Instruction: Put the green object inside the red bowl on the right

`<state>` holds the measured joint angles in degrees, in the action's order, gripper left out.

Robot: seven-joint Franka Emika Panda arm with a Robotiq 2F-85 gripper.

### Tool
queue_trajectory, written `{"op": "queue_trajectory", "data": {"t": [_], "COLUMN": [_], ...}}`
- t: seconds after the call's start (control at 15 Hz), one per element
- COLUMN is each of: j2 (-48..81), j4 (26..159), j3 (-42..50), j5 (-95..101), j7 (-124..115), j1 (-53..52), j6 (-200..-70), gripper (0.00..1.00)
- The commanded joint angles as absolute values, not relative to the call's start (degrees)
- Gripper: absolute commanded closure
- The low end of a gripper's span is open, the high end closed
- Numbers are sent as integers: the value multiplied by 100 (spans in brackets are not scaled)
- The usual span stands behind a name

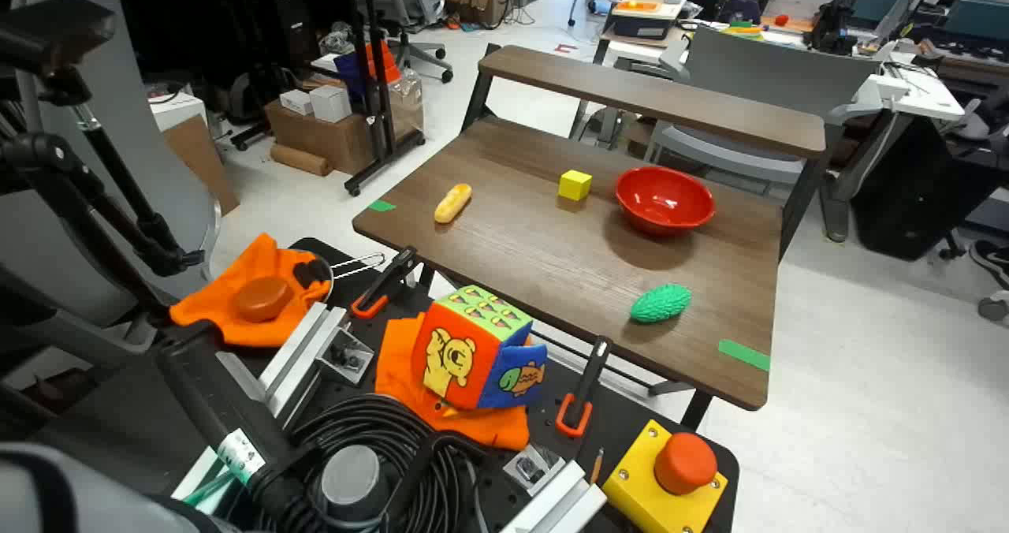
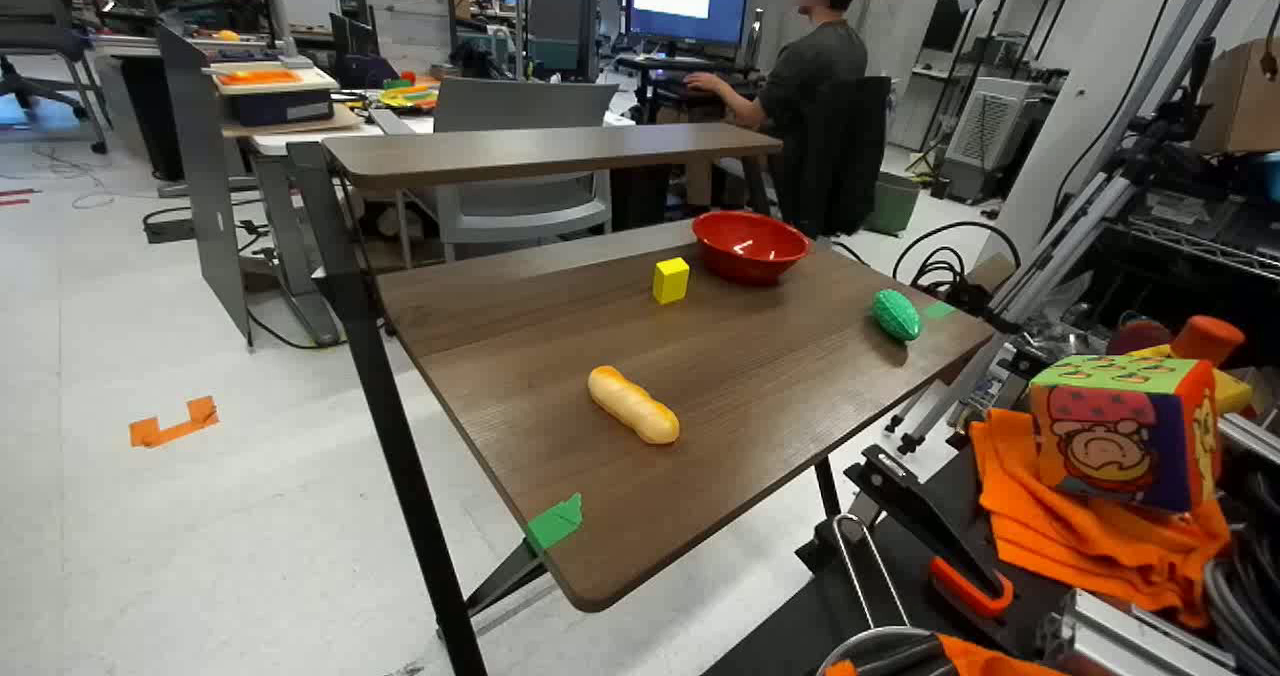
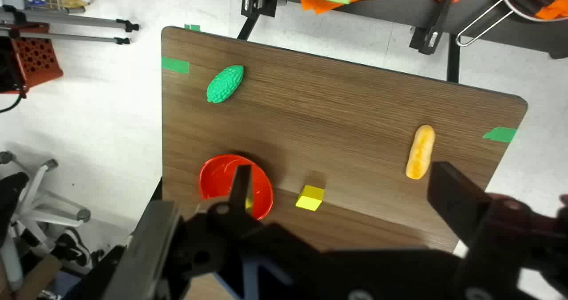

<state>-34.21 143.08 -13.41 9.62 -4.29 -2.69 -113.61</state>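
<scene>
The green object (image 1: 660,303) is a bumpy oval lump lying on the brown table, near its edge and a green tape patch. It also shows in an exterior view (image 2: 896,315) and in the wrist view (image 3: 225,84). The glossy red bowl (image 1: 666,198) stands upright on the same table, apart from the green object; it shows in an exterior view (image 2: 752,244) and the wrist view (image 3: 216,173). Nothing shows inside it in the exterior views. My gripper (image 3: 344,178) is open and empty, high above the table; its left finger hides part of the bowl. Neither exterior view shows the gripper.
A yellow block (image 1: 575,185) stands beside the bowl. A bread-like piece (image 1: 453,203) lies toward the table's other end. A raised shelf (image 1: 654,95) runs along the far edge. Clamps (image 1: 583,391), a cloth cube (image 1: 477,352) and a red button box (image 1: 670,478) occupy the black mount.
</scene>
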Motion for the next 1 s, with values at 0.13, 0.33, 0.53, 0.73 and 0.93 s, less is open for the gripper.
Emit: {"op": "queue_trajectory", "data": {"t": [0.13, 0.33, 0.53, 0.73, 0.93], "j2": [-3397, -3397, -3397, -3397, -3366], "j4": [14284, 14284, 14283, 14283, 14329], "j3": [-1219, -1219, -1219, -1218, -1207], "j5": [1042, 1042, 1042, 1042, 1052], "j7": [-499, -499, -499, -499, -645], "j1": [-416, -416, -415, -415, -345], "j6": [-11332, -11332, -11332, -11333, -11460], "gripper": [0, 0, 0, 0, 0]}}
